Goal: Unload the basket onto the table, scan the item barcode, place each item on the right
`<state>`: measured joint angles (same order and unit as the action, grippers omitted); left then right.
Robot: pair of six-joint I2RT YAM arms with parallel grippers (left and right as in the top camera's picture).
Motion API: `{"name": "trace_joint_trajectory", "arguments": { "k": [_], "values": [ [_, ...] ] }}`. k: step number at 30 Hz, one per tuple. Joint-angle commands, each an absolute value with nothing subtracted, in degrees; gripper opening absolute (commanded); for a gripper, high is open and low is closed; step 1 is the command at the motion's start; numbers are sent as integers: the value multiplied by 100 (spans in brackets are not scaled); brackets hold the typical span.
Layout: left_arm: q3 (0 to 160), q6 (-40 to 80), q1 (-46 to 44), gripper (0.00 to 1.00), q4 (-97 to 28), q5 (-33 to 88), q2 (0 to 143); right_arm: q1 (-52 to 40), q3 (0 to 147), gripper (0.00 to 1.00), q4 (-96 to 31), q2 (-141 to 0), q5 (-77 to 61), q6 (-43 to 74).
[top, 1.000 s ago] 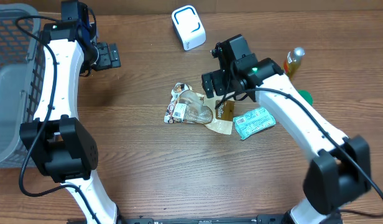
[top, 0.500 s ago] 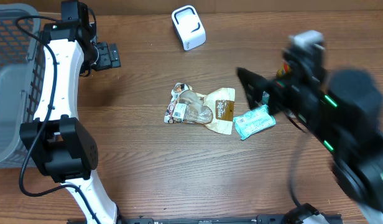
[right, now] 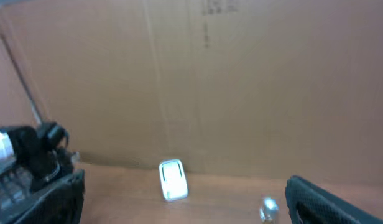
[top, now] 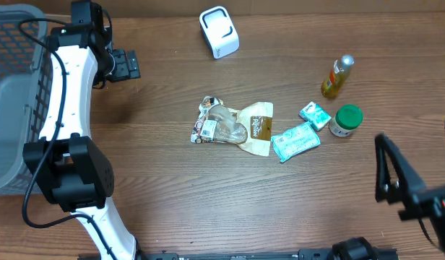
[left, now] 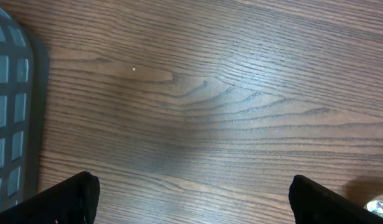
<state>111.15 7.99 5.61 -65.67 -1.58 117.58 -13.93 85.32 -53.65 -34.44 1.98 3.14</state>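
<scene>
Several items lie mid-table: a clear snack packet overlapping a brown pouch, two teal packs, a green-lidded jar and a small bottle. The white scanner stands at the back; in the blurred right wrist view the scanner shows far off. My left gripper is at the far left, open over bare wood and holding nothing. My right gripper hangs raised at the lower right, open and empty, well away from the items.
A grey mesh basket fills the left edge, its rim beside my left fingers. A brown cardboard wall backs the table. The bottle's cap shows low in the right wrist view.
My right arm has swung off the packets, up and back to the lower right, uncovering the teal pack, jar and bottle. The left arm has not moved.
</scene>
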Motion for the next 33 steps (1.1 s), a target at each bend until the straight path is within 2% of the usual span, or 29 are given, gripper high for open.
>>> {"name": "trace_joint_trajectory", "arguments": {
  "k": [1, 9, 15, 21, 23, 28, 33],
  "values": [
    [11233, 880, 523, 99, -6578, -191, 11764, -1190, 8545, 100, -5802, -3216, 294, 301],
    [11233, 878, 523, 100, -6578, -191, 11764, -814, 8543, 100, -7175, -2827, 294, 301],
    [11233, 878, 523, 100, -6578, -191, 11764, -657, 8248, 100, -7317, -2281, 298, 298],
    [11233, 880, 523, 100, -6578, -191, 11764, -506, 7279, 100, -7229, -1446, 292, 303],
    [11233, 878, 523, 99, -6578, -191, 11764, -508, 6847, 100, -7116, -1135, 292, 303],
    [11233, 880, 523, 100, -6578, -191, 11764, -506, 5505, 100, -5940, -117, 294, 301],
    [11233, 878, 523, 99, -6578, -191, 11764, -502, 4724, 100, -4591, -23, 259, 301]
  ]
}}
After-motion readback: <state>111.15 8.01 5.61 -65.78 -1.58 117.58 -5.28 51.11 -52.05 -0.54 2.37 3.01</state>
